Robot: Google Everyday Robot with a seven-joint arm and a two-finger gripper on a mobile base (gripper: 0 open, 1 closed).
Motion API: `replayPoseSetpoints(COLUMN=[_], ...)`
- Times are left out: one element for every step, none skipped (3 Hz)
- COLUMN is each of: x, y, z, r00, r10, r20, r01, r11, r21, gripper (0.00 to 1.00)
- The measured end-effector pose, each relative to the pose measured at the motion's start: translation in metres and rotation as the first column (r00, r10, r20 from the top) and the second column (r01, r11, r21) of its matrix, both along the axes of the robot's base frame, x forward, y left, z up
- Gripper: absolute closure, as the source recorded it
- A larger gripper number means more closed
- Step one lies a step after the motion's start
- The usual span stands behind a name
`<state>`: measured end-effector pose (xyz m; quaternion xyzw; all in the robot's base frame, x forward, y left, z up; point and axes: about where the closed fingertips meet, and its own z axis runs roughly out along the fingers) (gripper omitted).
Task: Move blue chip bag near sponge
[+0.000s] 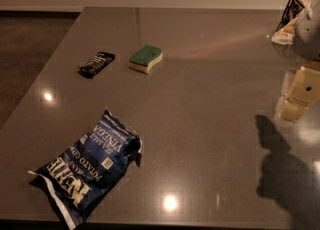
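The blue chip bag [90, 166] lies flat on the table [210, 74] at the front left, crinkled, with white lettering. The sponge [145, 58], green on top with a pale yellow base, lies further back, left of centre, well apart from the bag. My gripper [298, 95] hangs above the table at the far right edge of the view, far from both the bag and the sponge. It holds nothing that I can see.
A small black snack bar wrapper [96, 64] lies just left of the sponge. A dark wire basket with pale items [292, 16] stands at the back right corner. The arm's shadow [280, 169] falls on the front right of the table.
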<state>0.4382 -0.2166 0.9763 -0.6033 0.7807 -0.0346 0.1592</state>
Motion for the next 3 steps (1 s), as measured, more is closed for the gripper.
replayPoseSetpoints(x=[0.0, 0.005, 0.01], y=[0.0, 0.012, 0.047], z=[0.0, 0.003, 0.0], r00=[1.0, 0.9997, 0.9944], r10=[0.0, 0.025, 0.106], r20=[0.0, -0.003, 0.004], r01=[0.0, -0.025, -0.105], r11=[1.0, 0.999, 0.985], r21=[0.0, 0.045, 0.135], gripper=[0.0, 0.0, 0.0])
